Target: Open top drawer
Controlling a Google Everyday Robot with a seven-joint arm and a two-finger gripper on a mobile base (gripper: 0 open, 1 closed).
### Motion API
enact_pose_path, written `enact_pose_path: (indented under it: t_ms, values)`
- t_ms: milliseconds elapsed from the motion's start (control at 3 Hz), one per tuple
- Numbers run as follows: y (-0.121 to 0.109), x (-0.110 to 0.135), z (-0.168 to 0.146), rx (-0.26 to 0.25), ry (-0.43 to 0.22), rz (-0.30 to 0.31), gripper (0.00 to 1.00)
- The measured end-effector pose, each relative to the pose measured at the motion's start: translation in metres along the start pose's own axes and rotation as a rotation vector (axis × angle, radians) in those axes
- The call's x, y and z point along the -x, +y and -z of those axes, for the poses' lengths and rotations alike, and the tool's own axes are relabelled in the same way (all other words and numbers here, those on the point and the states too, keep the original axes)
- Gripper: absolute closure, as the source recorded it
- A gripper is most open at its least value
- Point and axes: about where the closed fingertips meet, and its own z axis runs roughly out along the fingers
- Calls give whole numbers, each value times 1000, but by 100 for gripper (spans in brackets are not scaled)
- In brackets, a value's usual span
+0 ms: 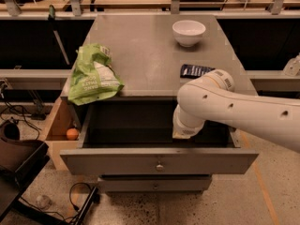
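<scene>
Grey top drawer (117, 162) is seen pulled well out at 6 o'clock, knob (160, 165) at centre of front, deep interior exposed. A narrower drawer (154, 184) sits beneath. Gripper (184, 133) is placed inside the top drawer, at 3 o'clock of its middle, hidden under the white arm (234, 109); clenched or released can't be told. At 9 o'clock a pale wooden drawer (58, 121) is seen w/ an orange ball (71, 133), possibly fruit. On the tabletop (150, 55): green bag (93, 76) at 10, dark packet (194, 70) at 1, white bowl (188, 32) at 12.
</scene>
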Motion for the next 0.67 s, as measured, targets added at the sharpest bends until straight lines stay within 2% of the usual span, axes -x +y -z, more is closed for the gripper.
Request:
enact_pose_path:
  t_ms: [333, 667]
  values:
    - [32, -12, -27, 94, -5, -17, 100]
    - [52, -24, -31, 138, -1, -36, 100]
